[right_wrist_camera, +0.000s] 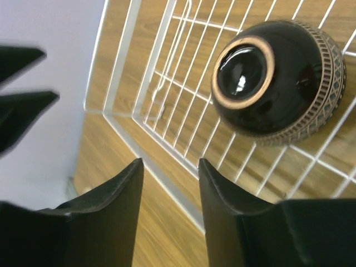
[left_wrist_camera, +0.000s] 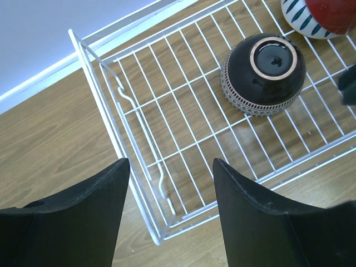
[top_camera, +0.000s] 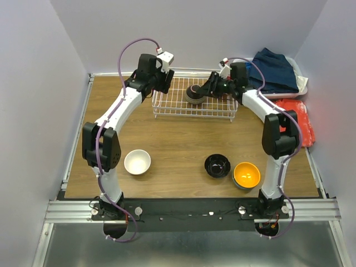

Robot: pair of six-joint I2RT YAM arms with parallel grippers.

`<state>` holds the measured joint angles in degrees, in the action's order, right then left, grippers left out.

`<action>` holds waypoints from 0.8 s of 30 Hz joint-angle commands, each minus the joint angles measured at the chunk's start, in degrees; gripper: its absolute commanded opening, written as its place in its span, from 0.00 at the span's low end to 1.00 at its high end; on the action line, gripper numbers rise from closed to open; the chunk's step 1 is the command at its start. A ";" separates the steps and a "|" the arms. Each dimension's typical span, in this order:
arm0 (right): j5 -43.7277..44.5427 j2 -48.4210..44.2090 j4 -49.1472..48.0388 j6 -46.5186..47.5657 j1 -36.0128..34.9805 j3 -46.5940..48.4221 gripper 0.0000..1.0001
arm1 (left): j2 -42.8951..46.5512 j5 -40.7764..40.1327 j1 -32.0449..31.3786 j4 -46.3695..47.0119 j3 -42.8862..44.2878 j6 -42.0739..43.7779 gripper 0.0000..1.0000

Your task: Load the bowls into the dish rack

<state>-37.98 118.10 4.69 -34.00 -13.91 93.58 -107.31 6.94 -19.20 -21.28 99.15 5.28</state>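
So far you've an upturned glossy black bowl (top_camera: pixel 194 94) in the white wire dish rack (top_camera: pixel 192 115), top centre; white round bowl (top_camera: pixel 137 162), plain black bowl (top_camera: pixel 217 165) and orange bowl (top_camera: pixel 246 174) wait below. Left gripper (left_wrist_camera: pixel 171 164) and right gripper (right_wrist_camera: pixel 171 162): parted, empty.

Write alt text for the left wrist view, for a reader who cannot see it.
A glossy black bowl lies upside down inside the white wire dish rack, which sits on a wooden table. The left gripper hangs open and empty over a corner of the rack. A red and blue-striped bowl is cut off at the top right.
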 commanded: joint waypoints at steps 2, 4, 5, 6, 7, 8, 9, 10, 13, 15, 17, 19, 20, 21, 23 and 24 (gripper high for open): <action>-1.75 -11.92 20.24 28.77 -1.11 -1.38 0.55 | 5.96 -5.61 0.74 3.52 -2.29 1.13 0.74; -0.53 -15.96 27.96 42.57 -1.73 -5.66 0.55 | 6.84 -6.50 1.44 3.44 -3.00 1.49 0.75; 0.18 -20.76 30.18 47.05 -2.86 -7.43 0.55 | 7.54 -9.37 1.62 3.35 -3.78 1.49 0.76; 2.10 -23.33 31.77 55.53 -3.48 -9.45 0.55 | 7.99 -9.84 1.80 2.74 -4.14 1.66 0.77; 3.16 -25.62 34.22 59.45 -4.36 -13.82 0.55 | 8.34 -10.19 2.06 2.47 -4.58 1.93 0.77; 4.13 -30.78 35.38 62.88 -6.20 -15.60 0.55 | 9.39 -10.80 2.41 2.21 -5.80 2.19 0.77; 5.62 -32.92 36.35 68.66 -7.08 -17.71 0.56 | 10.01 -11.07 2.50 2.21 -6.77 2.63 0.78; 5.98 -35.03 39.40 71.59 -8.14 -19.12 0.56 | 10.53 -11.59 2.50 2.29 -7.74 3.33 0.79; 9.31 -41.10 45.56 78.99 -13.67 -23.70 0.57 | 12.38 -13.44 2.50 0.54 -10.73 2.99 0.79; 11.77 -44.43 47.60 79.96 -18.07 -26.85 0.57 | 14.22 -14.05 2.50 -0.95 -12.75 2.72 0.79; 13.27 -46.11 49.88 79.97 -22.01 -29.32 0.57 | 17.02 -14.06 2.50 -0.70 -16.68 4.37 0.79; 15.82 -47.69 50.33 78.57 -24.05 -32.84 0.57 | 18.62 -14.67 2.50 -0.34 -18.99 5.70 0.79; 16.87 -47.79 50.33 77.86 -25.54 -33.81 0.57 | 19.58 -15.20 2.50 -0.60 -20.56 6.58 0.79; 19.32 -47.70 50.51 76.03 -26.25 -34.68 0.56 | 20.03 -15.64 2.50 -1.39 -21.19 7.63 0.79; 20.92 -47.53 51.47 74.61 -27.74 -36.01 0.56 | 21.69 -16.87 2.85 -1.83 -23.11 8.17 0.79; 21.97 -47.70 51.65 72.95 -28.10 -36.27 0.56 | 22.40 -17.05 3.03 -2.36 -23.74 8.08 0.79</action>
<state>-24.12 71.24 51.66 41.19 -39.48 59.77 -89.65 -6.37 -16.58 -22.00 78.56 10.50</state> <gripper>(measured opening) 0.563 0.793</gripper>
